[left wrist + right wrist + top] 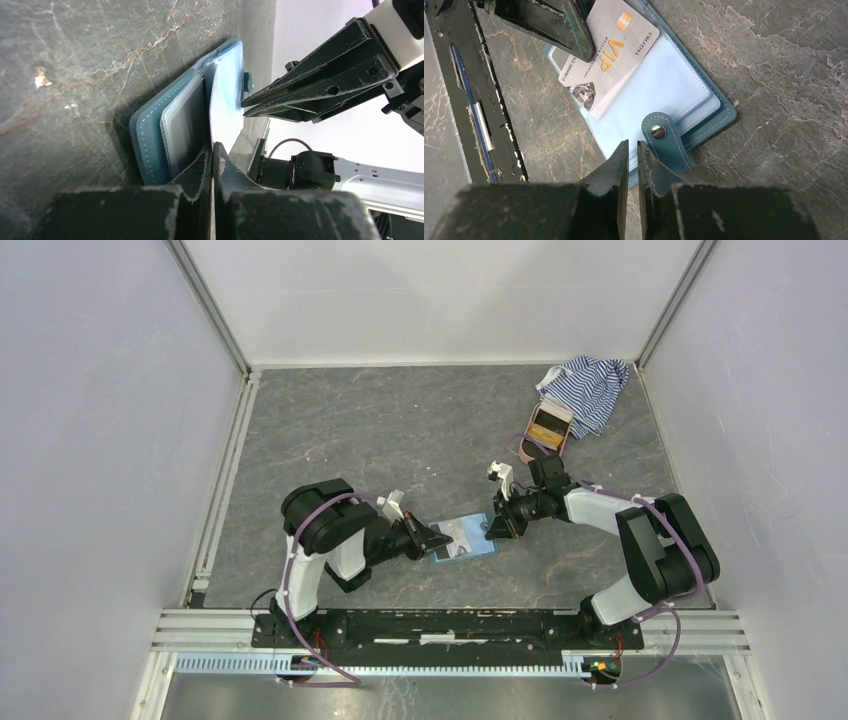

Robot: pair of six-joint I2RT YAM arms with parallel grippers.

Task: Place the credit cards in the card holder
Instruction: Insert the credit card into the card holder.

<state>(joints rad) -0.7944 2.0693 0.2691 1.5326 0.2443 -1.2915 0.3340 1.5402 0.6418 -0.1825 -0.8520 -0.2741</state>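
The teal card holder (466,551) lies open on the table between my two grippers, pale blue sleeves up (659,90). Its snap tab (666,145) sticks out at the right edge. My left gripper (437,538) is shut on a whitish VIP credit card (609,55), which lies slanted over the sleeves with its far end on them. A dark card (187,125) shows through a clear sleeve. My right gripper (632,144) rests its tips on the holder's edge beside the tab, jaws almost shut, nothing in the thin slit. A tan-gold card (549,424) lies in the pink case.
The pink case (566,436) sits at the back right, against a blue-white striped cloth (590,388). The black and silver base rail (450,625) runs along the near edge. Grey walls close in the table on three sides.
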